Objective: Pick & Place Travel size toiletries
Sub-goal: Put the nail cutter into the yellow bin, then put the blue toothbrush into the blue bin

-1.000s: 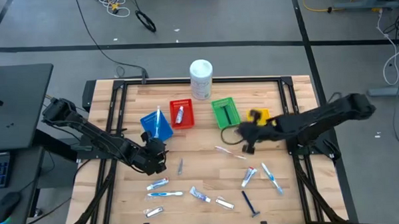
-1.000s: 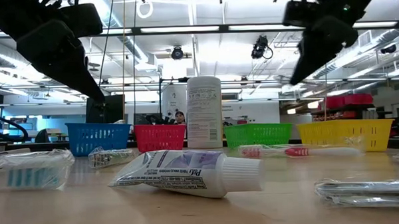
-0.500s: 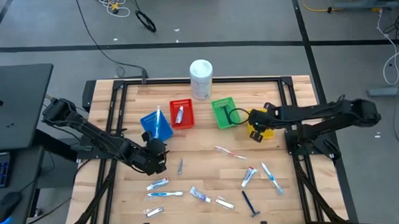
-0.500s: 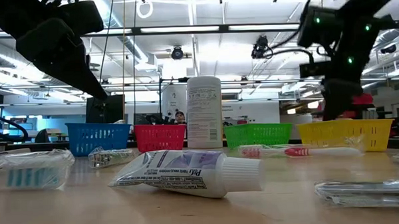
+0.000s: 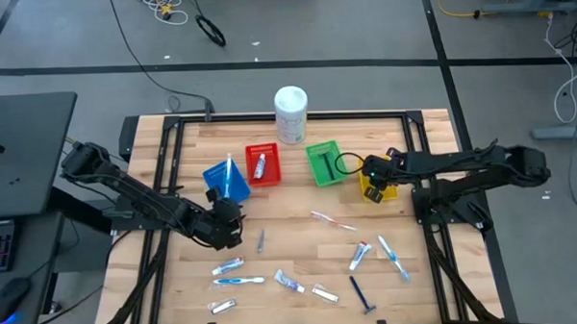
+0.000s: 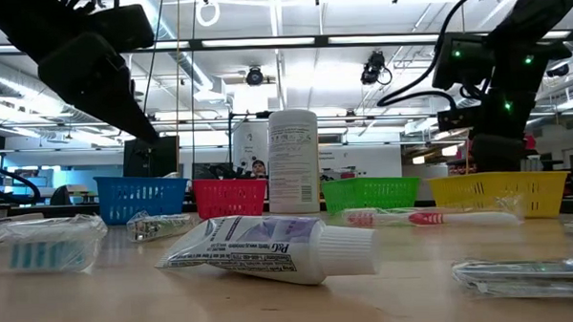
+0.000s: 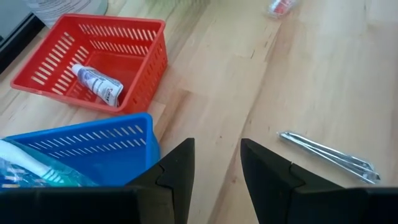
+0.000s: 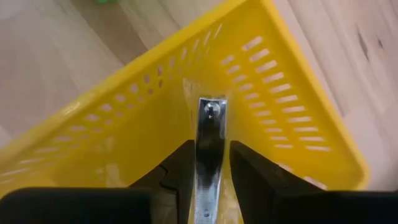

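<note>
Between the fingers of the right gripper (image 8: 209, 174), a slim silvery metal piece (image 8: 210, 140), looking like a nail clipper, pointing down into the yellow basket (image 8: 292, 106); fingers close against its sides, but whether clamped or just letting go cannot be told. Seemingly at the point of delivery, over the basket's inside. Further out: red basket (image 7: 134, 46) already holding a small toothpaste tube (image 7: 96, 84), blue basket (image 7: 87, 152) holding a toothbrush (image 7: 28, 171), green basket (image 5: 323, 164) with something small inside. Left gripper (image 7: 214, 165) parted and empty, hovering low beside the blue basket, a slim silvery metal tool lying on the wood just ahead. Much left to sort, judging from the near half of the table (image 5: 291, 229): several tubes, toothbrushes, sachets and a dark razor (image 5: 360, 292) scattered loose.
</note>
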You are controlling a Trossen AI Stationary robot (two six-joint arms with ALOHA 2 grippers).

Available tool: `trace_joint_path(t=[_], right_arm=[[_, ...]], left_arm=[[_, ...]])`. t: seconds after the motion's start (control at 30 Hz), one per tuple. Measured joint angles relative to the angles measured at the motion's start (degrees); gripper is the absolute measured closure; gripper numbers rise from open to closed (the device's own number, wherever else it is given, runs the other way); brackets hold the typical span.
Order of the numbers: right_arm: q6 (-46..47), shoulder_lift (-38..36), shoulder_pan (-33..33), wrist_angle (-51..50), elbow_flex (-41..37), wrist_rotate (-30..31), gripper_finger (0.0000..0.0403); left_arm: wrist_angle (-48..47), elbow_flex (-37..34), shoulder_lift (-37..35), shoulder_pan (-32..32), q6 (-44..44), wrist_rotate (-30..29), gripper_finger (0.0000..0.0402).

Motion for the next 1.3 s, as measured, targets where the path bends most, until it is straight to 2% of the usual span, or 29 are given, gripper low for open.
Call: trace_joint_path(t=[0.23, 0.43, 0.6, 0.77, 1.0, 1.13, 1.3], right_arm=[[1.6, 0.0, -0.1, -1.6, 1.4, -2.0, 0.0272], [2.2, 0.0, 0.8, -6.4, 7.0, -2.1, 0.0261], [3.5, 0.0, 2.8, -5.9, 12.3, -2.0, 0.0261], [6.1, 0.0, 5.8, 3.8, 13.9, -2.8, 0.0261], [1.0, 0.0, 9.5, 22.5, 14.0, -15.0, 0.0261], [-2.8, 0.0, 11.6, 28.6, 14.0, -22.1, 0.026], [-4.5, 1.3, 14.2, 29.5, 14.0, -23.0, 0.026]], left_arm=[[2.4, 0.0, 0.0, 1.4, 2.7, 1.8, 0.0264], [4.3, 0.0, 0.0, 1.7, 2.9, 2.8, 0.0264], [5.6, 0.0, 0.0, 1.7, 2.8, 2.6, 0.0264], [5.8, 0.0, 0.0, 1.7, 2.2, 1.7, 0.0264], [5.4, 2.8, 0.0, 1.7, 4.4, -5.3, 0.0264], [6.5, 4.1, 0.0, 1.7, 5.2, -2.4, 0.0264], [8.9, 4.1, 0.1, 1.4, 3.7, 1.9, 0.0264]])
